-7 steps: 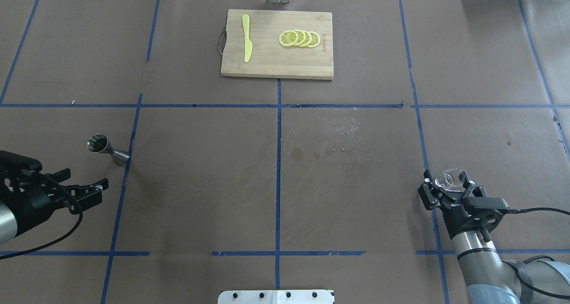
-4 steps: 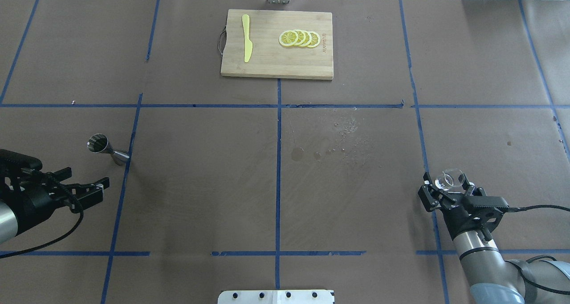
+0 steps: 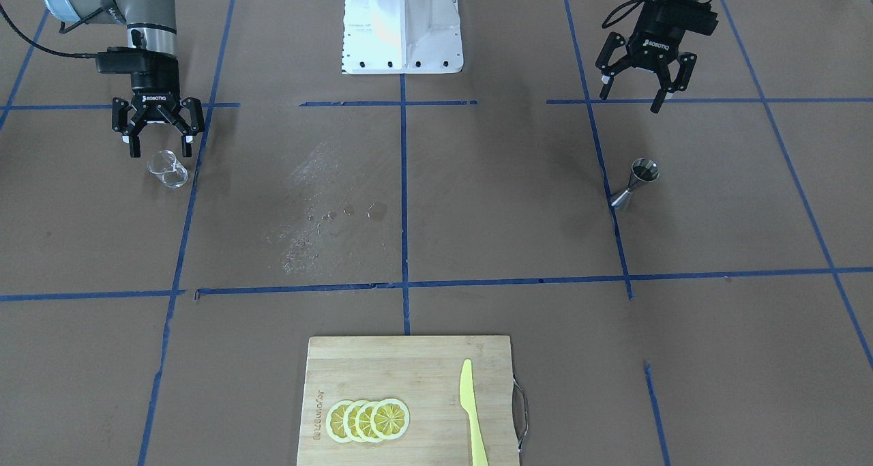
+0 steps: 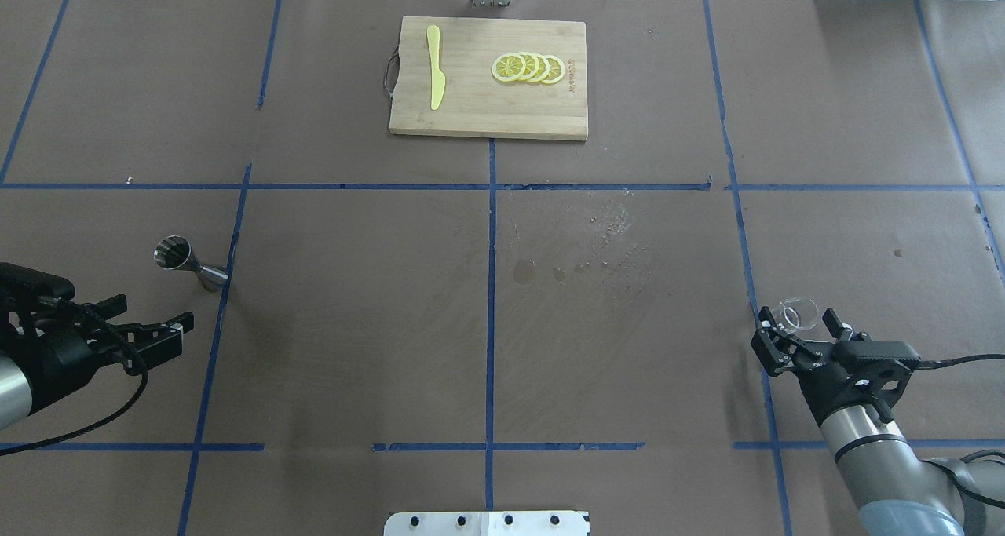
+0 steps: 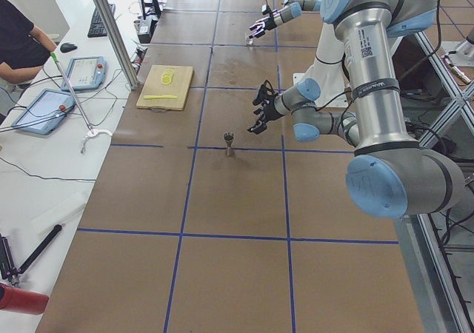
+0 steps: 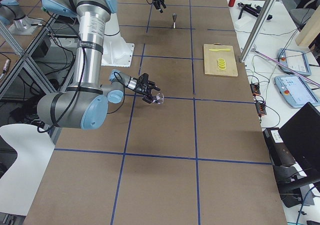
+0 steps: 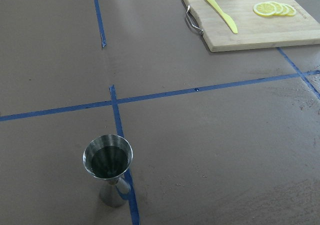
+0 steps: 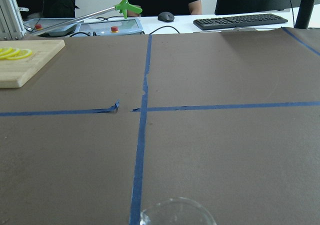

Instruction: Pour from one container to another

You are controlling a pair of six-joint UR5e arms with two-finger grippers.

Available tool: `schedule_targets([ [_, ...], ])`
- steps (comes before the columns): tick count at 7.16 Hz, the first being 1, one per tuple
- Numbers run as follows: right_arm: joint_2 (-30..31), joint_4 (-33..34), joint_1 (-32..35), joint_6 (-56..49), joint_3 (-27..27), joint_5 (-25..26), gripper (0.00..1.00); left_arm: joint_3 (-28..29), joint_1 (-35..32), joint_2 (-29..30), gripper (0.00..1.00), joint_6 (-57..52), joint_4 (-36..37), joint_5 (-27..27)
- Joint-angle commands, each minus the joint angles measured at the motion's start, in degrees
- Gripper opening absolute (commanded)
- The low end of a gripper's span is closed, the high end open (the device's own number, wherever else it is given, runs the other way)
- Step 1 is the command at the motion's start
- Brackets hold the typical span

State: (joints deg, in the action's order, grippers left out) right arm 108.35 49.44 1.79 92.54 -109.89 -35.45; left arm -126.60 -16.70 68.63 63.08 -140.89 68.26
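The clear glass cup [image 4: 799,315] [image 3: 168,168] stands upright on the brown table at the robot's right, its rim at the bottom edge of the right wrist view [image 8: 177,212]. My right gripper [image 4: 801,333] [image 3: 159,149] is open just behind it, and the cup sits free in front of the fingertips. On the robot's left, the steel jigger [image 4: 188,263] [image 3: 638,183] [image 7: 110,167] stands upright on a blue tape line, its upper cone dark inside. My left gripper [image 4: 157,316] [image 3: 631,101] hangs open and empty a short way behind the jigger.
A wooden cutting board [image 4: 471,104] at the far middle carries lemon slices [image 4: 528,67] and a yellow knife [image 4: 434,65]. Wet spots [image 4: 597,253] mark the paper right of centre. The white robot base [image 3: 401,22] is at the near edge. A person sits at the side desk [image 5: 22,44].
My right gripper has drawn back toward the robot's base, off the glass cup, which stays where it was on the table. The left arm and the jigger have not moved.
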Motion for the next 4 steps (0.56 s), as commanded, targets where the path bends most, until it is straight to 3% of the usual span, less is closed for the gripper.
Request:
schedule_targets([
  [1,3.9,0.2,-0.5,-0.2,-3.2,-9.5,1.00,-0.2,0.0,0.0,1.00,-0.1,0.0,-0.1],
  [2,7.2,0.7,-0.3,-1.6,-9.5,-14.6,1.00,-1.3,0.0,0.0,1.00,-0.1,0.0,0.0],
  [4,8.6,5.9,0.0,-1.8,-15.8,-23.1,1.00,-1.2,0.0,0.0,1.00,-0.1,0.0,0.0],
])
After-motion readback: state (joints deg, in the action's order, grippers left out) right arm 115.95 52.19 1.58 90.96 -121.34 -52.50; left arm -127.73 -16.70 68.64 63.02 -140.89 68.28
